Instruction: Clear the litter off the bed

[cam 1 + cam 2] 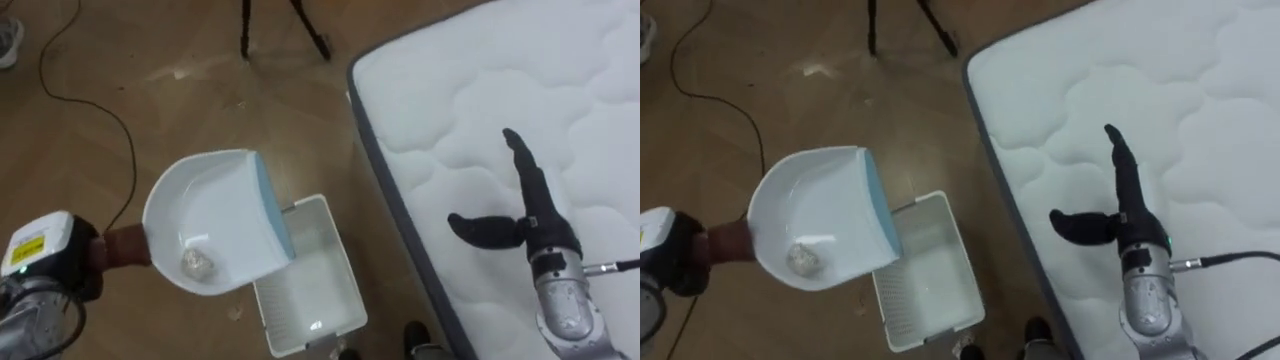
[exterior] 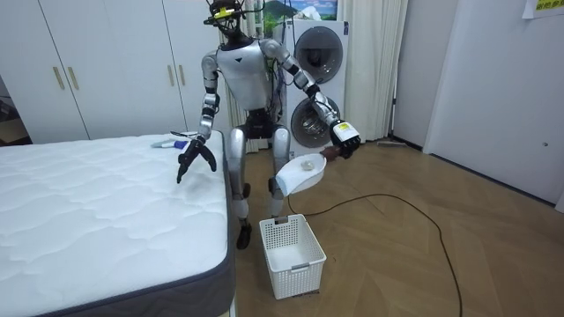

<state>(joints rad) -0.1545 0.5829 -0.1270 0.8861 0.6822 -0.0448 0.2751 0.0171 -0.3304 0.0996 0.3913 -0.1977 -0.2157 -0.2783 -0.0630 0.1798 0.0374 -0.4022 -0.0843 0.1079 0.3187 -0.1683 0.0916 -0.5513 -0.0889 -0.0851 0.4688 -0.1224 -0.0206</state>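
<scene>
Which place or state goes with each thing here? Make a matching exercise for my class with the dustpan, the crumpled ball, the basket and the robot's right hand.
Things:
1. dustpan
2. crumpled ball
3. basket
4. right hand

Places or states:
A. open, above the mattress
B. standing on the floor beside the mattress
C. held up by its handle in the left hand
D. lying in the dustpan

Pairs: 1-C, 2-D, 3-B, 4-A.
</scene>
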